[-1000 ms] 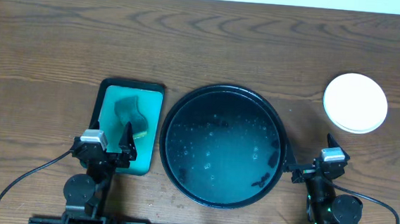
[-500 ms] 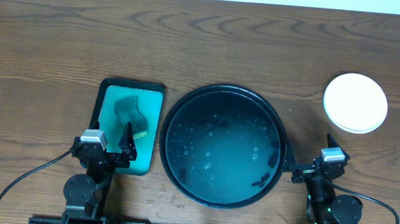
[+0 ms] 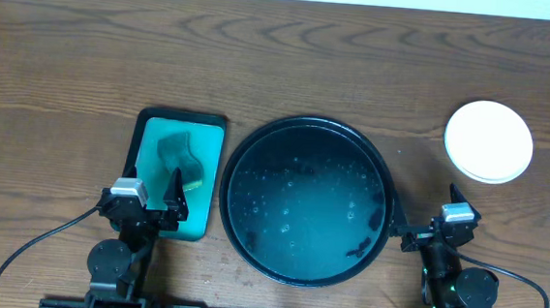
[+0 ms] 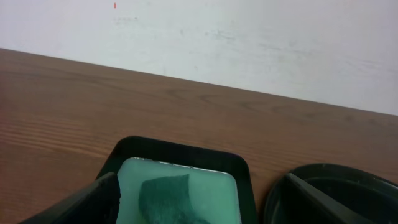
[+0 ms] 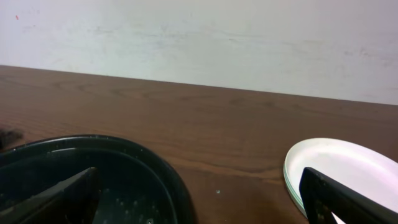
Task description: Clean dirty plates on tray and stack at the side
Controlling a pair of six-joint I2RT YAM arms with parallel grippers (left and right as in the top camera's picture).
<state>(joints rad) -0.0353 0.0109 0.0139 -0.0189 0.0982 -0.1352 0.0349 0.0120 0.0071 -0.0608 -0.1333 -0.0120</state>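
Plates [image 3: 488, 141] are in a stack on the table, ahead of the right claw [image 5: 199, 171] and off to its right, well clear of the tray [image 3: 227, 170]. White one's on top, and the wrist view shows a green edge peeking out underneath (can't count the layers from here, so I won't swear it's all three).

The tray sits ahead-left of that claw, with nothing on it but water droplets and a couple of dark specks. My read is we're at the wrap-up, not mid-scrub.

Right claw: fingers spread wide, nothing between them. Left claw [image 4: 202, 180]: same, spread and empty, with the sponge [image 3: 176, 152] lying just ahead of it in the sponge tray [image 3: 145, 135].

How I'd do this bit well:
- leave the stack alone, it looks squared up and another nudge only risks sliding the top plate
- keep both arms low and back by the near edge
- if I do lift the right arm, swing away from the stack side, not across it
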